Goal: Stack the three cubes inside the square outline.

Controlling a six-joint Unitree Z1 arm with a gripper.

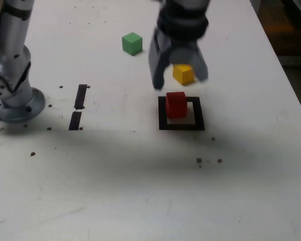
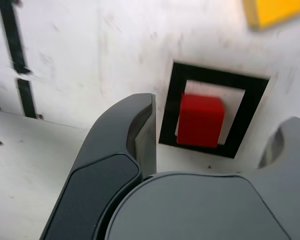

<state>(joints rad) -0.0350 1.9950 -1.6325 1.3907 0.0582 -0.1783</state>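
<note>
We judge the red cube (image 1: pixel 176 105) sits inside the black outline (image 1: pixel 163 114) as the stack's base, the wide, empty pincer (image 1: pixel 182 83) above it, perhaps clearing away, with yellow (image 1: pixel 183 74) and green (image 1: pixel 132 44) cubes outside.

Looks like smooth, matt plastic on the gripper (image 2: pixel 221 107), bottom of the wrist view. Looks scuffed and faintly glossy across the table (image 1: pixel 115 201), lower exterior view.

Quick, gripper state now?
Gripper: open, holding nothing; the red cube sits untouched inside the square outline.
</note>
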